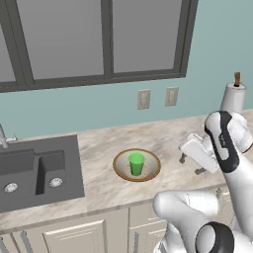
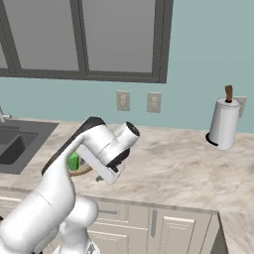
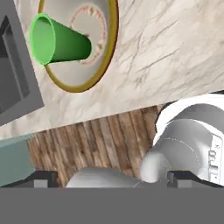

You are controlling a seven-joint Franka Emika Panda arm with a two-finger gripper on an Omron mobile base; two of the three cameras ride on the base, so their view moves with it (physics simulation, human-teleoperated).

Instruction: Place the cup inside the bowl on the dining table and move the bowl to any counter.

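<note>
I count one cup and one bowl: the green cup stands upright inside the bowl, and the bowl sits on the bench, the marbled one over the cream cabinets, just right of the dark double sink and near the front edge. There is one sink with two basins, two wall sockets on the blue-green wall under the window, and one paper towel roll on its holder far to the right on the bench. My hand is lifted above the bench to the right of the bowl, apart from it and holding nothing; its fingers are wide apart, as the hand view shows at its lower edge. In the right base view my own arm stands in the way: it covers nearly all the bowl, and I see just a bit of the green cup and a piece of the tan rim behind the forearm. The left base view shows the bowl and cup whole. The hand view shows them from above and rolled sideways, with the cup's open mouth, the corner of the sink, and the wooden floor below the bench edge.
</note>
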